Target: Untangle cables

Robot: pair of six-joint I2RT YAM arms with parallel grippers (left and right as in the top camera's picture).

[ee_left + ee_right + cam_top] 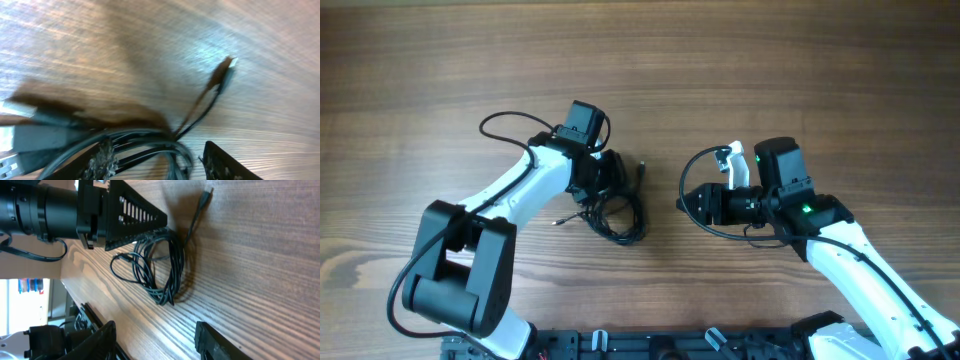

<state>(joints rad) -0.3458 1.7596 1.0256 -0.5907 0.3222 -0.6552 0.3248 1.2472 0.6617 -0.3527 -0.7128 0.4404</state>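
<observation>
overhead: cables (620, 215) bunched on table (440, 60), left gripper (608, 188) on top of them, right gripper (682, 200) near, not touching | left wrist: jaws part-open astride the bundle, no clamp visible, 1 plug (227, 70) trails clear | right wrist: jaws wide, empty, cables lie ahead

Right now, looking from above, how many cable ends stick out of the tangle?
2. One plug points away from the robot, just past the tangle; a thinner end pokes out on the tangle's left. More may be hidden under the left fingers.
</observation>
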